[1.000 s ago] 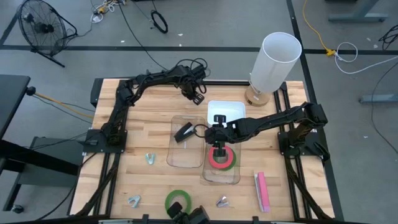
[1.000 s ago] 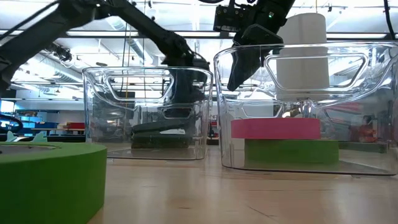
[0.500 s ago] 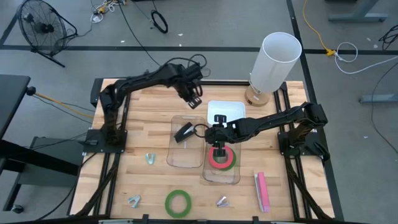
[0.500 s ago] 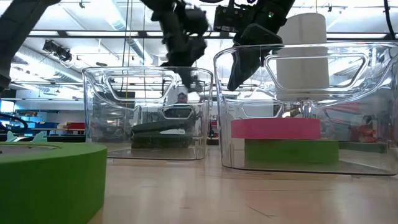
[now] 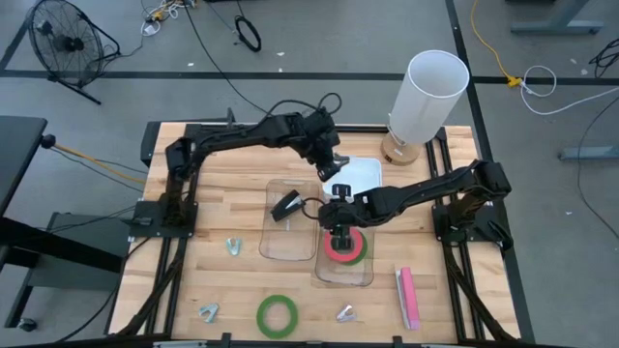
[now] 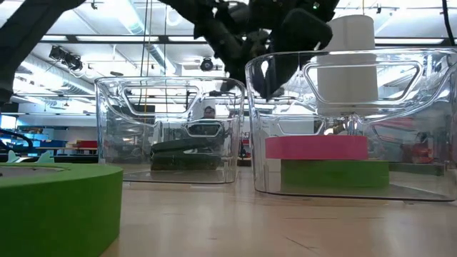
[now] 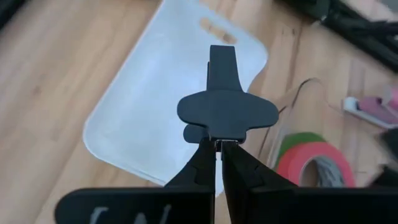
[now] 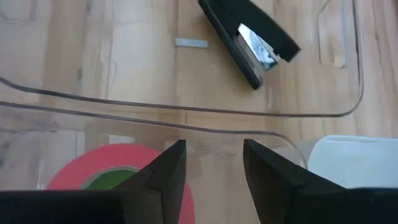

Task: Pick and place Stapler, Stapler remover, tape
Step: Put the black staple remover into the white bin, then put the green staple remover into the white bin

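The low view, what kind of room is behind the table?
Probably a large robotics lab or workshop: exposed ceiling beams with strip lights, cluttered benches far back, and in the high view a bare concrete floor with loose cables.

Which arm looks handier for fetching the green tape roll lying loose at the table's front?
Probably the right. The right gripper hangs open and empty over the tape bin, nearer the green roll. The left gripper is farther back over the white board, shut on a black piece.
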Action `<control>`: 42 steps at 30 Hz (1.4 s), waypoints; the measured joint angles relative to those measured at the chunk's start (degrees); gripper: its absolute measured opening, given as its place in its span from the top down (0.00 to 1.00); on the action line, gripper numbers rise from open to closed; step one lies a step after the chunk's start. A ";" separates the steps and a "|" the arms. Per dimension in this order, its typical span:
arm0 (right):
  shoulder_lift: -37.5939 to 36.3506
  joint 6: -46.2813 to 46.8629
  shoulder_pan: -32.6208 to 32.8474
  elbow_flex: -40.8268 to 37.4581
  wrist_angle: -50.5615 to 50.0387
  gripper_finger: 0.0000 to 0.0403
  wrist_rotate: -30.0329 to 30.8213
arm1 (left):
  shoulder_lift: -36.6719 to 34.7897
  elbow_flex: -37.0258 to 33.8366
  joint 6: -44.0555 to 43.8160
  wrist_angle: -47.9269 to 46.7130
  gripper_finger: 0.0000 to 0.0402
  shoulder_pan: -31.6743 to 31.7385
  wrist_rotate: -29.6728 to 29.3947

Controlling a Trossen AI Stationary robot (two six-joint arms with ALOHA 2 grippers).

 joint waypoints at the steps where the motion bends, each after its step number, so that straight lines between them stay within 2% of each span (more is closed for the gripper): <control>1: -0.18 -0.15 0.22 0.00 0.06 0.60 0.02 | 0.75 0.00 -0.01 0.02 0.98 0.00 0.07; 5: -0.79 0.06 0.45 0.04 0.52 0.60 -1.58 | 2.25 -0.02 -0.32 0.65 0.97 0.28 2.23; 14: -0.80 -0.03 0.47 0.04 0.61 0.60 -1.95 | 2.24 -0.01 -1.19 3.79 0.78 0.44 2.58; 20: -0.80 -0.03 0.47 0.04 0.47 0.60 -1.96 | 2.04 0.00 -0.10 3.27 0.74 0.48 2.60; 23: -0.80 0.03 0.47 0.04 0.33 0.60 -1.97 | 0.24 -0.01 2.79 0.90 0.74 1.13 2.61; 28: -0.80 0.41 0.47 0.02 -0.34 0.60 -1.97 | -4.79 0.00 3.00 -10.80 0.73 1.83 1.78; 30: -0.80 1.18 0.47 0.02 -0.78 0.60 -1.95 | -7.76 0.00 2.87 -17.23 0.73 1.36 -0.85; 35: -0.80 1.56 0.47 0.00 -1.87 0.60 -1.97 | -15.22 -0.50 -3.80 -29.81 0.73 -3.83 -15.72; 39: -0.80 1.56 0.47 0.00 -2.01 0.60 -1.91 | -21.93 -4.01 -11.15 -35.34 0.73 -11.44 -24.68; 42: -0.80 1.54 0.47 0.00 -1.73 0.60 -1.91 | -26.16 -9.75 -19.69 -39.48 0.73 -17.81 -31.81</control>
